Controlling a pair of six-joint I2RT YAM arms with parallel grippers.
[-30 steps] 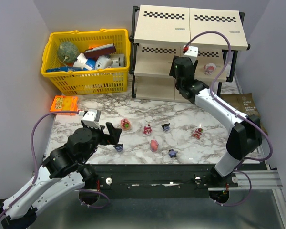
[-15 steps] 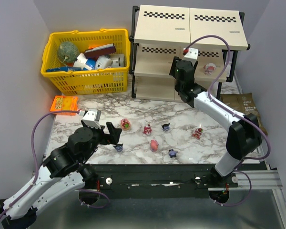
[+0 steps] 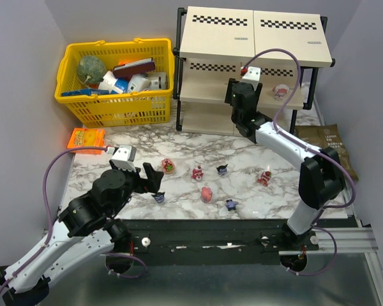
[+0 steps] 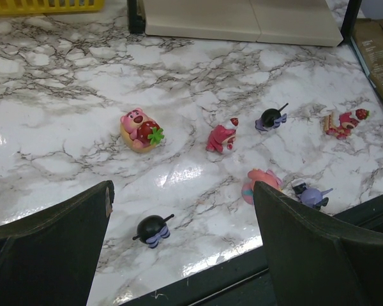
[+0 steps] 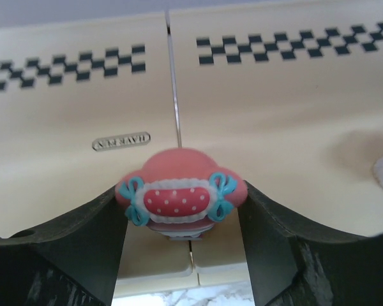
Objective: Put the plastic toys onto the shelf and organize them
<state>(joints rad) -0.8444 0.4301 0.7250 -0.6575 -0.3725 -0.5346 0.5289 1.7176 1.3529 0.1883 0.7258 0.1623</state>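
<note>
Edging leftwards since a second ago, the right hand (image 5: 182,190) is reaching over the middle board of the shelf (image 3: 204,89). Its fingers are opening around a red-pink toy (image 5: 179,169) with blue bows at the board's front edge, in line with the seam. Another toy (image 3: 281,91) is sitting further right on the same board. The left hand (image 4: 182,188) is hovering with its fingers spread wide apart over the marble surface (image 4: 64,115). Seven scattered toys (image 4: 221,136) are lying there, and a dark toy (image 4: 152,228) is the nearest, between the fingers.
</note>
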